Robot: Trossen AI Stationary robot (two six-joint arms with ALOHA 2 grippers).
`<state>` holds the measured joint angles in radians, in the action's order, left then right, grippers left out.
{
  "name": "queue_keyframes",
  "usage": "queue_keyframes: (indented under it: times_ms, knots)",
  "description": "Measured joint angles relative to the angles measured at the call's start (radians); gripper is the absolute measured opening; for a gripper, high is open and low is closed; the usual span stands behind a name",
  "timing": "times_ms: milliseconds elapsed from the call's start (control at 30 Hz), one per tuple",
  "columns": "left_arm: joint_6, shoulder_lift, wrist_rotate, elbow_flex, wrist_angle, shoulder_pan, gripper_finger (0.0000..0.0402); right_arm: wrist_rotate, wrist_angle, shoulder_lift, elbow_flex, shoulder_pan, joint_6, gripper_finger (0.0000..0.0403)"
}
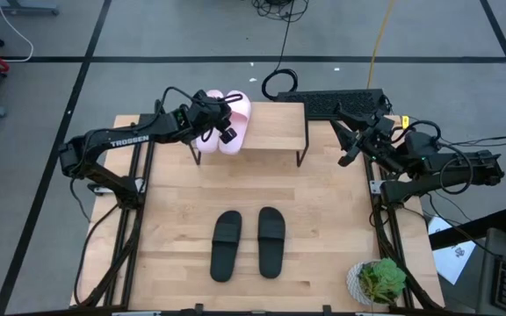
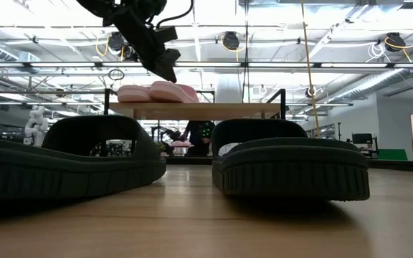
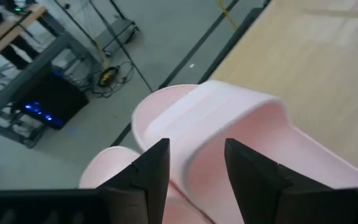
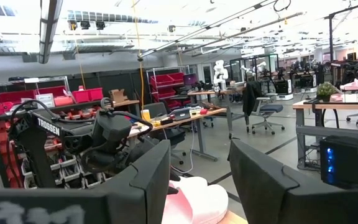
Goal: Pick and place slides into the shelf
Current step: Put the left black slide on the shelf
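Two pink slides (image 1: 235, 118) lie side by side, soles down, on the left end of the shelf (image 1: 271, 132); in the low view the pink slides (image 2: 153, 92) rest on its board. My left gripper (image 3: 194, 168) is open just above them, pointing slantwise down, its fingers apart over one pink slide's strap (image 3: 229, 121). In the low view my left gripper (image 2: 169, 72) shows a thin gap above the slides. Two black slides (image 1: 249, 244) lie soles down on the tabletop, toward its near edge. My right gripper (image 4: 197, 180) is open and raised at the table's far right, holding nothing.
A potted green plant (image 1: 378, 281) stands at the table's near right corner. A black keyboard (image 1: 332, 101) and cables lie beyond the far edge. The shelf's right part (image 1: 279, 118) is bare board. Bare tabletop lies between the shelf and the black slides.
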<state>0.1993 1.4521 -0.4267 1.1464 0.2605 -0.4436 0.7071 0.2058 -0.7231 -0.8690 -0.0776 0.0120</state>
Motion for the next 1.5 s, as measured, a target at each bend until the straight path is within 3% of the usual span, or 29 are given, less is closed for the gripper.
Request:
queue_keyframes:
  times_ms: [533,933,1367,1500]
  knots:
    - [0.005,0.003,0.002,0.000,-0.001,0.029,0.0157,0.000,0.000,0.000,0.000,0.000,0.000,0.0155]
    - [0.062,0.002,-0.124,0.000,0.008,0.073,0.0157,0.000,0.000,0.000,0.000,0.000,0.000,0.0155]
    - [0.082,-0.117,-0.139,0.001,0.100,0.103,0.0157,0.000,0.000,0.000,0.000,0.000,0.002,0.0155]
    - [0.087,-0.186,-0.202,0.001,0.155,0.135,0.0157,0.000,-0.001,0.000,0.000,0.000,0.002,0.0155]
